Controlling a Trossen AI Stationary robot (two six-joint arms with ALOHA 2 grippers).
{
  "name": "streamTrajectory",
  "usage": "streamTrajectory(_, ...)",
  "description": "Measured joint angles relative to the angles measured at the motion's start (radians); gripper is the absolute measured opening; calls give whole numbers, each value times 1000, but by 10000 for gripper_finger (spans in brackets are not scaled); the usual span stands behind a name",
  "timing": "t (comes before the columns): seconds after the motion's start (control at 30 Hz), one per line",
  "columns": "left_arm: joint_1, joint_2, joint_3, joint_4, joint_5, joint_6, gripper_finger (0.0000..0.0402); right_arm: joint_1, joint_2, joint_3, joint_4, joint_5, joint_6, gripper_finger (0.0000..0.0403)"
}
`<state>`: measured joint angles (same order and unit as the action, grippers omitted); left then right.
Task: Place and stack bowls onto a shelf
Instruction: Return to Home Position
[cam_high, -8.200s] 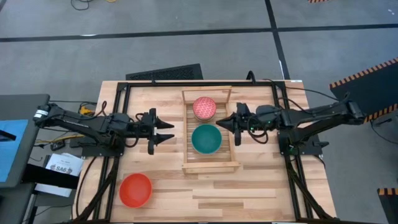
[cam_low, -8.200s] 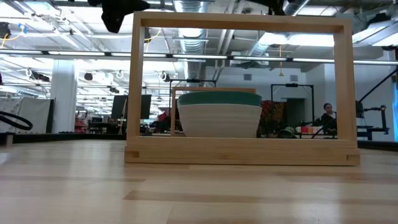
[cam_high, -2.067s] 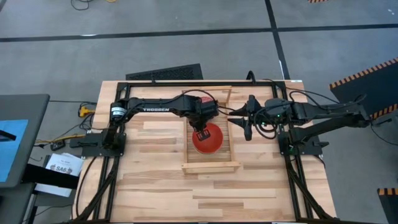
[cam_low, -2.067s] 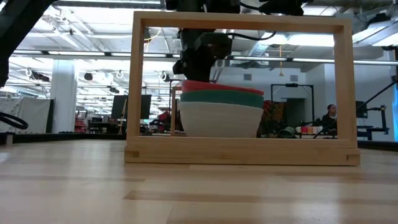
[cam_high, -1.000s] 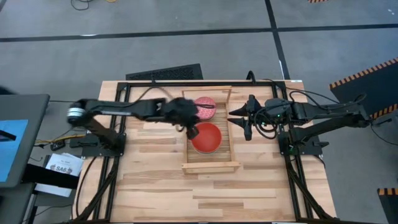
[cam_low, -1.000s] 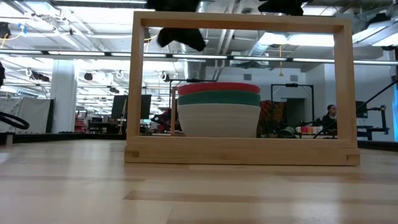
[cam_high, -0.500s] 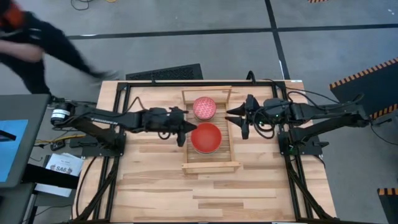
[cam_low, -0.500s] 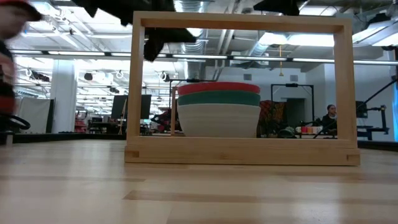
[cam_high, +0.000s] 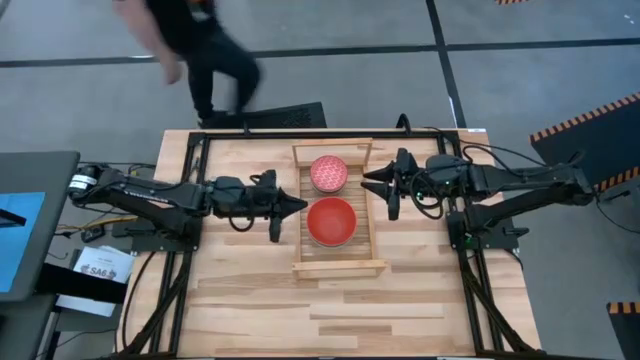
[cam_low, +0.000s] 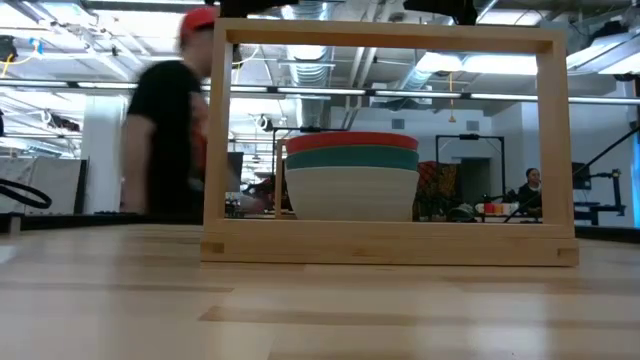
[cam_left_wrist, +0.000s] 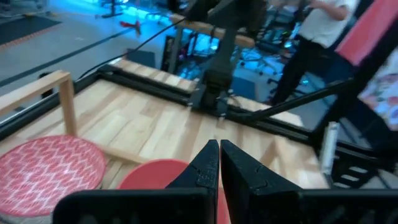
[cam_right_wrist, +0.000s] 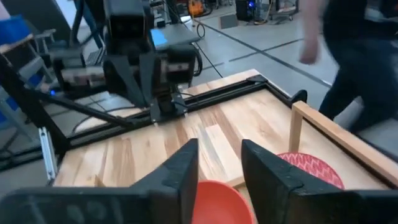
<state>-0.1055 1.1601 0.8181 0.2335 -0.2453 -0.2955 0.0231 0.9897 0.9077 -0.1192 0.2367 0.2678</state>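
Observation:
The light-wood shelf (cam_high: 340, 267) lies at the table's middle. On it stands a stack of three bowls: white at the bottom, teal green in the middle, the red bowl (cam_high: 331, 221) on top, as the low view (cam_low: 352, 143) shows. A pink speckled bowl (cam_high: 328, 173) sits on the shelf's far part. My left gripper (cam_high: 297, 206) is shut and empty, just left of the shelf, pointing at the red bowl (cam_left_wrist: 155, 171). My right gripper (cam_high: 372, 185) is open and empty, just right of the shelf. The blue-patterned and yellow bowls are out of view.
A person in a black shirt and red cap (cam_high: 200, 50) walks past the table's far edge and also shows in the low view (cam_low: 165, 140). A black mat (cam_high: 270, 117) lies at the far left. Bare wooden tabletop (cam_high: 330, 320) spreads near the front edge.
My left gripper has drawn back from over the shelf toward the table's left edge, away from the red bowl, which stays on top of the stack. A person has come along the table's far edge from the left.

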Motion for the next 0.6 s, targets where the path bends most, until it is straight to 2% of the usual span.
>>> streamTrajectory(0.1, -3, -53, 0, -39, 29, 2, 0, 5, -2, 0, -1, -8, -54, 114)
streamTrajectory(0.23, -24, -146, -6, -134, 6, 61, 0, 7, -2, 0, -2, -33, -95, 29)
streamTrajectory(0.27, -30, -172, -13, -164, 0, 73, 0, 7, -2, 0, -3, -39, -107, 19)
streamTrajectory(0.43, -56, -331, -132, -170, -3, 78, 0, 7, -2, 0, -15, -52, -114, 27)
streamTrajectory(0.6, -85, -529, -330, -26, 4, 64, 0, 7, -2, 0, -45, -52, -91, 16)
